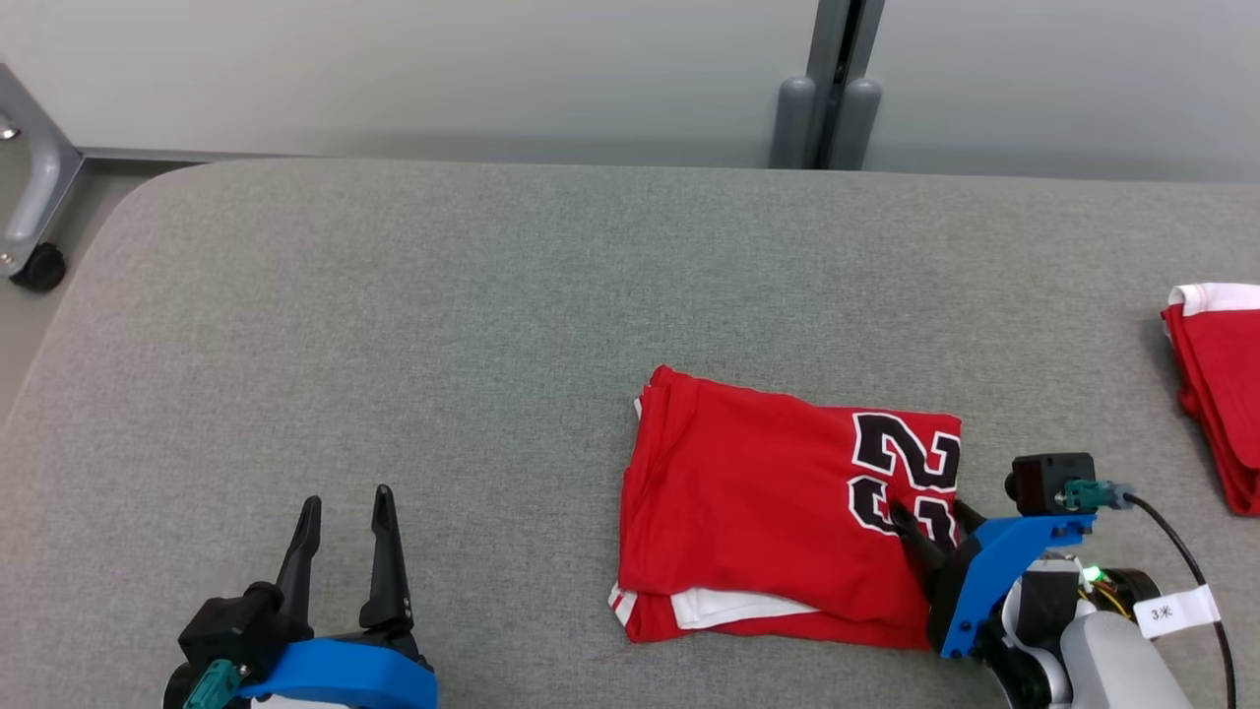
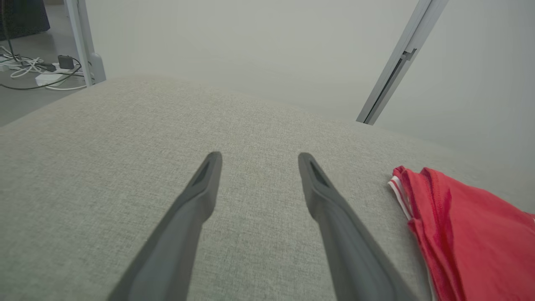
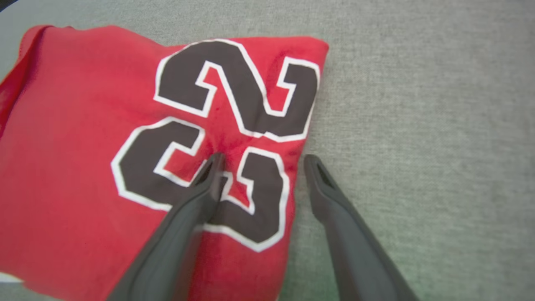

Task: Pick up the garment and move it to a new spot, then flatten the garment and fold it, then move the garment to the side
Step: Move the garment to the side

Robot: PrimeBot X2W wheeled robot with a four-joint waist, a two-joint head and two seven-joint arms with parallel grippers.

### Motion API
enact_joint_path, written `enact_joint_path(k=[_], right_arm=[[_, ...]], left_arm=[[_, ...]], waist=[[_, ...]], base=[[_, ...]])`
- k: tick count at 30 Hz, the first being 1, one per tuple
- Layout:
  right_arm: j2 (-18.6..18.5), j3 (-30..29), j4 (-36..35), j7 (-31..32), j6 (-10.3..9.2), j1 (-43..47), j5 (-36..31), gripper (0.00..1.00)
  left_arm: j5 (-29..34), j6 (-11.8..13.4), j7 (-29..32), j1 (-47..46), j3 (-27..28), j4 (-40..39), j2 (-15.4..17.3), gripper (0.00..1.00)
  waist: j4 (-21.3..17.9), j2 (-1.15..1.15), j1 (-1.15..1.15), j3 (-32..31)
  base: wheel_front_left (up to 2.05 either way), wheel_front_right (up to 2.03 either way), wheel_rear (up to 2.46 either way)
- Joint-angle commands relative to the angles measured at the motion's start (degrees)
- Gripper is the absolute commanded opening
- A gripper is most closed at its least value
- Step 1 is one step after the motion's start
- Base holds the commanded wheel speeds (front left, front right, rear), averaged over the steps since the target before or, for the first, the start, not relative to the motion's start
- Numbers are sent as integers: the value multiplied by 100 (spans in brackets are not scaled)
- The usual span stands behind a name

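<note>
Two tools are showing, and both are sitting with their fingers spread apart, clamping nothing. Left tool point(image 1: 347, 497) is hovering over bare gray bench point(image 1: 394, 295) at the near left, well apart from the garment point(image 1: 748, 492). That garment, a red jersey, is lying folded into a rough rectangle on the near right part of the bench, with white trim peeking out along its near edge. Right tool point(image 1: 930, 514) is reaching over the jersey's right edge. In the wrist view one finger is lying across the black-and-white number while the other is pointing over bench fabric just beside the fold. Can't tell whether that finger is actually pressing the cloth. It's also covering part of the lower digit, but I can still read the number as 23. Another red-and-white garment point(image 1: 1219, 394) is sitting over at the right, getting cut off by the frame edge.
</note>
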Motion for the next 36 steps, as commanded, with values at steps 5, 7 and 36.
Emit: enact_joint_path(k=[5,7,36], right_arm=[[9,169,123,-13,2,-139,90,0],[6,238,81,-152,2,-248,96,0],[-352,-78,-1492,-607,2,-358,6,0]], left_arm=[[141,-68,-24,-118,131,-70,-74,100],[183,-101,-24,-124,143,-92,-100,100],[620,-302,311,-431,-205,-330,235,100]], waist=[[32,0,0,131],[-59,0,0,140],[-3077,0,0,577]], base=[[0,0,0],[0,0,0],[0,0,0]])
